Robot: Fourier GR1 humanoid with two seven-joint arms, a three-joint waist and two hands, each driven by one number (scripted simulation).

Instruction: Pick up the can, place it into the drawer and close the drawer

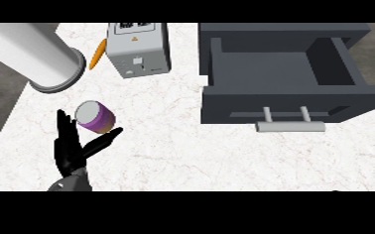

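The white marble counter (pixel 219 158) carries everything here. At its far right corner stands a dark grey drawer unit (pixel 282 29), its drawer (pixel 282 74) pulled open toward the front edge, empty inside, with a pale bar handle (pixel 289 126) on its front. At the far left edge a big white cylinder (pixel 40 57) stands upright. Beside it, along the far edge, stands a grey box (pixel 139 49) with an orange carrot (pixel 96 54) just to its left. The purple can (pixel 96 116) with its grey lid sits near the left edge, well apart from the drawer. The left hand (pixel 73 146) is open, fingers straight beside the can and thumb reaching under it, not yet curled round. The right hand is out of view. The pick-up looks to be the step in hand: next the fingers need to wrap round the can before lifting it across to the drawer.
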